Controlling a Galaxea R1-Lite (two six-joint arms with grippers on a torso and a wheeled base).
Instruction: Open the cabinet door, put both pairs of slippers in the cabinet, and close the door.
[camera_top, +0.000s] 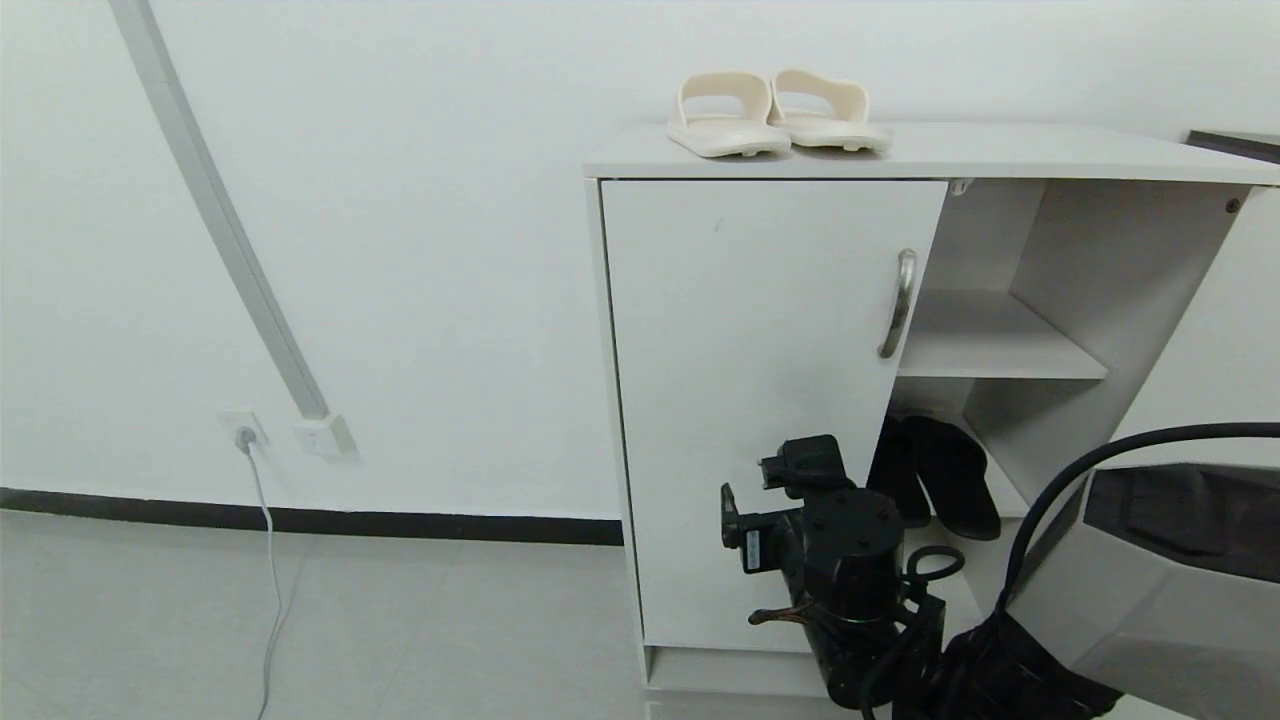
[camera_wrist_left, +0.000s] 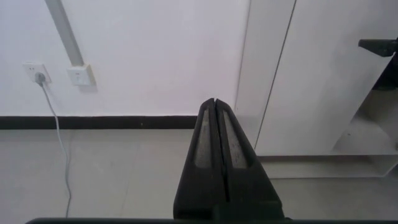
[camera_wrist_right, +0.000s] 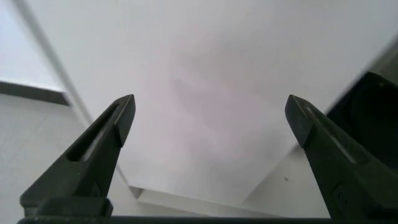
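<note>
- Cabinet (camera_top: 760, 420): white, against white wall (camera_top: 400, 250), on grey floor (camera_top: 300, 630); right side open.
- Cream slippers (camera_top: 775, 115): on its top.
- Black slippers (camera_top: 945, 480): inside, lower compartment.
- Left gripper (camera_wrist_left: 214, 106): pressed together.
- Right gripper (camera_wrist_right: 211, 109): spread wide.

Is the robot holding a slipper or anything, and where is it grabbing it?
Nothing is held. The left gripper is shut on nothing, and the right gripper is open, facing the cabinet door. The cream slippers lie on top.
</note>
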